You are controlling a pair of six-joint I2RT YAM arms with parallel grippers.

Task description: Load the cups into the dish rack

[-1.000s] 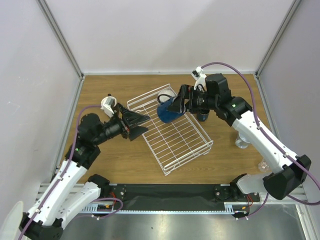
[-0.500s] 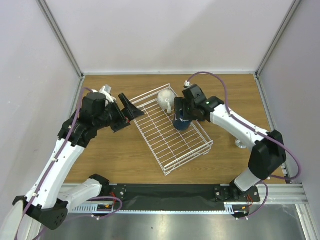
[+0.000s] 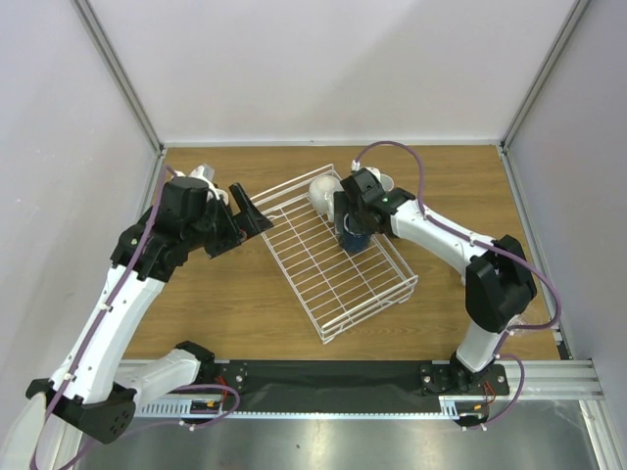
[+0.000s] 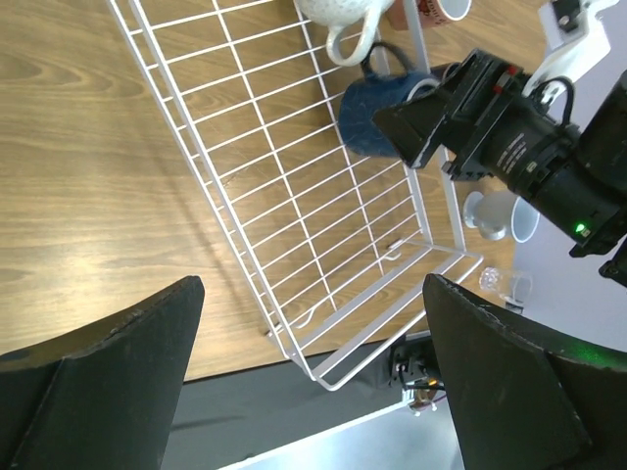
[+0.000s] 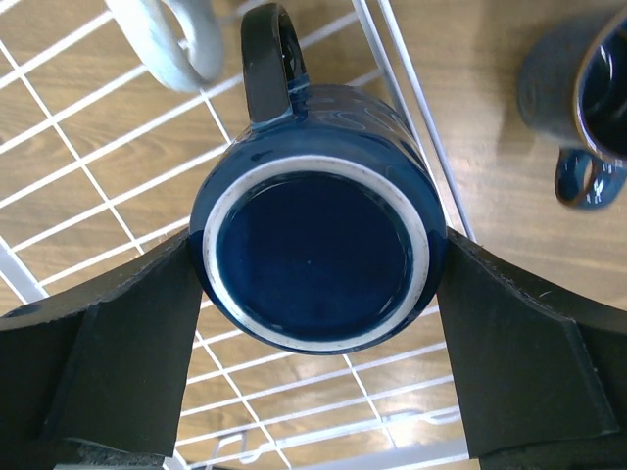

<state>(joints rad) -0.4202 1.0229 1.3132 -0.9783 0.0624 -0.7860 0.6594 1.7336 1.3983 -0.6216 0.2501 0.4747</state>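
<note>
Navy mug, clasped by right hand, inverted in rack, perhaps touching cream mug; left hand splayed.

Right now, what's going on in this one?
The right gripper grips a navy mug bottom-up at the far end of the dish rack, beside a cream-white mug already inside. The left gripper hovers open and empty by the rack's left side. At least one more dark mug waits on the table outside the rack.

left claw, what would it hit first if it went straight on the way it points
Likely the rack: the open left claw points at its empty end, though depth is unclear.
</note>
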